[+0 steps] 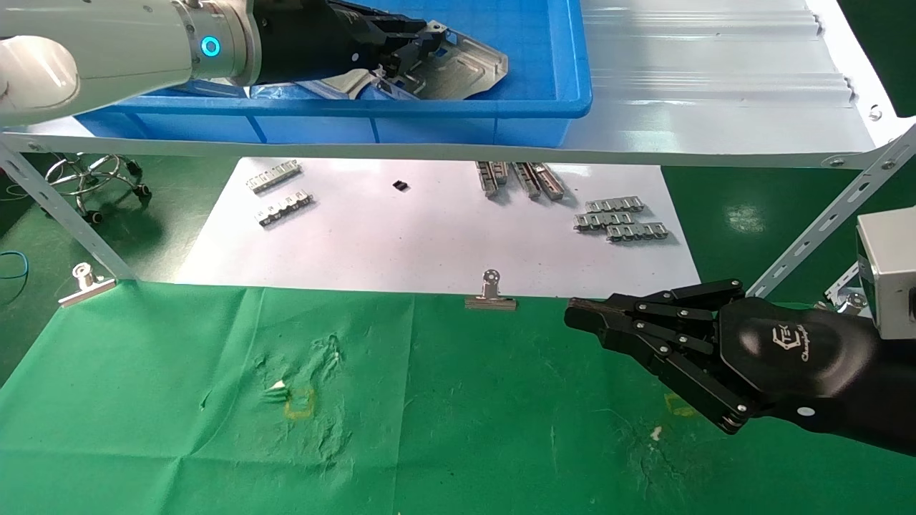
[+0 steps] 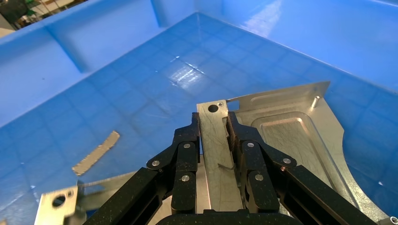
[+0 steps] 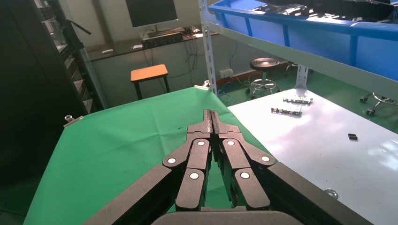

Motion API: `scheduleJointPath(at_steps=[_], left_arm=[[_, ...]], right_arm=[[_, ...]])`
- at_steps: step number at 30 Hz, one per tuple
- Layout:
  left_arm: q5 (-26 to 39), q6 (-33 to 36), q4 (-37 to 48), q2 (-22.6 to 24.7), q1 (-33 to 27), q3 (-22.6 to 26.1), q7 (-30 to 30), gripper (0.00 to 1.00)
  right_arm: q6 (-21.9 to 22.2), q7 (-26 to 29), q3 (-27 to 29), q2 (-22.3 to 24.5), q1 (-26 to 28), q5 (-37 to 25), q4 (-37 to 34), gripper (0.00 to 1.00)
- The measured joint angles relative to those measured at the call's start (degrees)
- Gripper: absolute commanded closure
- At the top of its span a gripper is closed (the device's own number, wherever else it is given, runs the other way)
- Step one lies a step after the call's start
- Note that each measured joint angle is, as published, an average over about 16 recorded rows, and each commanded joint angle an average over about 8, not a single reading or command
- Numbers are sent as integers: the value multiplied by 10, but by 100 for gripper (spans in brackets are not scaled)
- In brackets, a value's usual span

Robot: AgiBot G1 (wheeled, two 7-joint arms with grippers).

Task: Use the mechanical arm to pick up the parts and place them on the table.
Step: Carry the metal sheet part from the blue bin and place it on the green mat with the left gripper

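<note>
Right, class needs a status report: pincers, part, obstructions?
Left pincer shut on part inside blue bin. Right pincer shut, empty, over green table. Nothing blocking.

Bright green wrinkled worktop [image 1: 179,429] with a small yellow mark [image 1: 300,402]; silver embossed part [image 2: 281,136]; blue grid-patterned bin [image 2: 117,108]; black left hand [image 2: 213,131] and black right hand [image 1: 583,315], white logo; white sheet [image 1: 429,236]
</note>
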Motion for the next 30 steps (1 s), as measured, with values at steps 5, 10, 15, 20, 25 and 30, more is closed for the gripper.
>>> scheduleJointPath(at_steps=[5, 10, 15, 20, 25, 30], left_arm=[[-11, -1, 4, -1, -6, 0, 5, 100], [-24, 3, 9, -5, -15, -3, 15, 100], [-37, 30, 12, -17, -26, -8, 36, 100], [-54, 87, 12, -39, -36, -17, 67, 100], [-71, 174, 8, -72, -44, -26, 104, 100], [-86, 275, 1, -109, -47, -34, 142, 100]], right_arm=[[0, 0, 0, 0, 0, 0, 0, 100], [0, 0, 0, 0, 0, 0, 0, 100], [0, 0, 0, 0, 0, 0, 0, 100], [0, 0, 0, 0, 0, 0, 0, 100], [0, 0, 0, 0, 0, 0, 0, 100], [0, 0, 0, 0, 0, 0, 0, 100]])
